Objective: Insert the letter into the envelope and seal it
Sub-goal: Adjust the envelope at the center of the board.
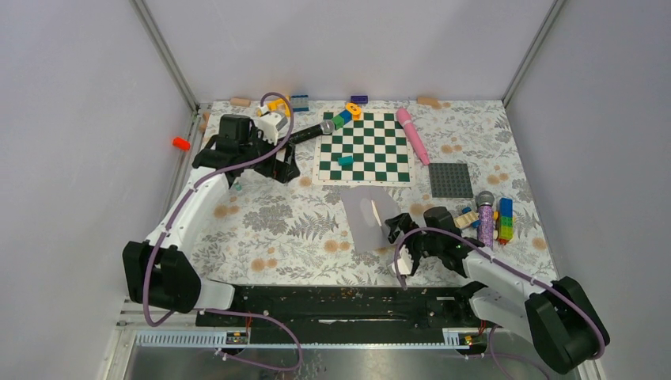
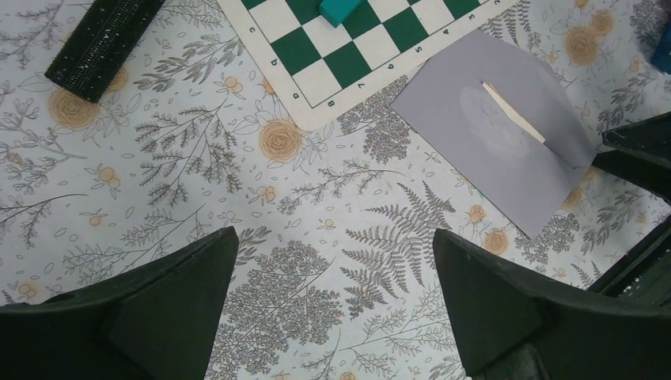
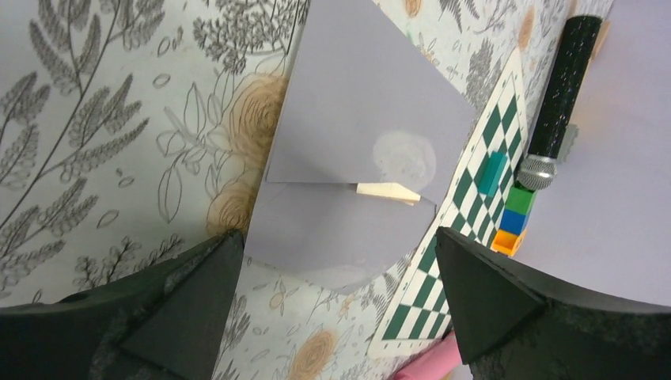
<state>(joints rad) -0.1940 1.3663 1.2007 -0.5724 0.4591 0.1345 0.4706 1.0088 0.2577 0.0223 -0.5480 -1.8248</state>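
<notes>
The light grey envelope (image 1: 370,218) lies flat on the floral cloth just below the chessboard. Its rounded flap points to the right. A cream sliver of the letter (image 3: 388,191) shows at the fold line, the rest hidden inside. The envelope also shows in the left wrist view (image 2: 490,134) and the right wrist view (image 3: 356,119). My right gripper (image 1: 399,241) is open and empty at the envelope's near right edge, its fingers (image 3: 490,309) apart beside the flap. My left gripper (image 1: 285,169) is open and empty, held high at the far left, well away from the envelope.
A green chessboard (image 1: 364,149) carries a teal block (image 1: 346,160). A black microphone (image 1: 305,134) lies at its left, a pink stick (image 1: 414,134) at its right. A dark grey studded plate (image 1: 450,180), a purple microphone (image 1: 484,218) and stacked coloured bricks (image 1: 505,220) sit right of the envelope.
</notes>
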